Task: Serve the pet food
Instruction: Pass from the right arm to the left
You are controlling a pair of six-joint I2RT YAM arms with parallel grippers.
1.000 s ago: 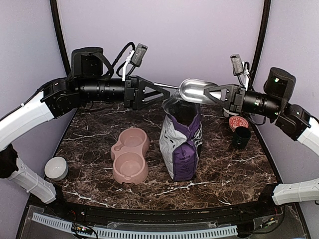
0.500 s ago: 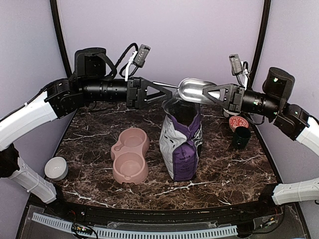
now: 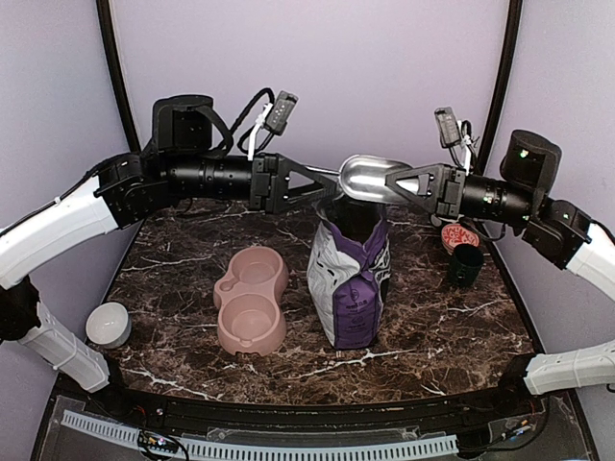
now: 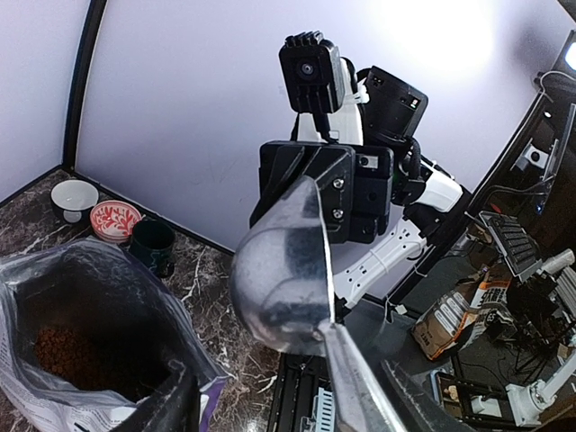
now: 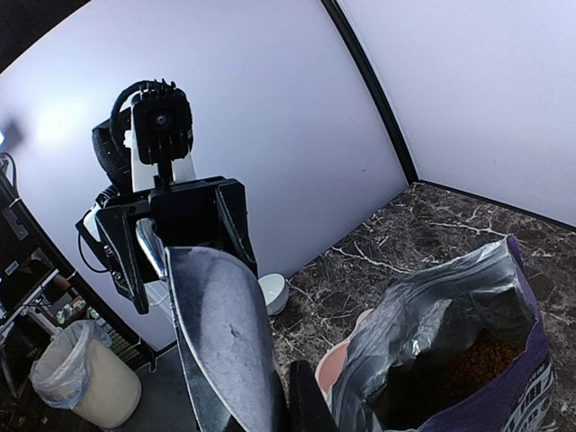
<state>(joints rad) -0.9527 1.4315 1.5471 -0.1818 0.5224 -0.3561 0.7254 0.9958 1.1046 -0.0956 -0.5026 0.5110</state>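
A metal scoop (image 3: 368,179) hangs above the open purple-and-white bag (image 3: 351,279), its hollow empty. My right gripper (image 3: 392,181) is shut on the scoop's front rim; in the right wrist view the scoop (image 5: 220,337) fills the space by the gripper (image 5: 286,405). My left gripper (image 3: 329,179) is open, one finger on each side of the scoop's handle (image 4: 360,387), the handle close to the right finger. Pet food (image 4: 63,353) lies inside the bag, also seen as brown pellets (image 5: 459,369). The pink double bowl (image 3: 252,298) sits left of the bag, with nothing in it.
A white bowl (image 3: 109,324) sits at the table's left edge. A red patterned dish (image 3: 461,235) and a dark cup (image 3: 466,266) stand at the right, behind the right arm. The bag stands upright mid-table, directly under both grippers.
My left gripper has moved right along the scoop's handle and its jaws have narrowed a little. The right gripper and scoop have shifted slightly left.
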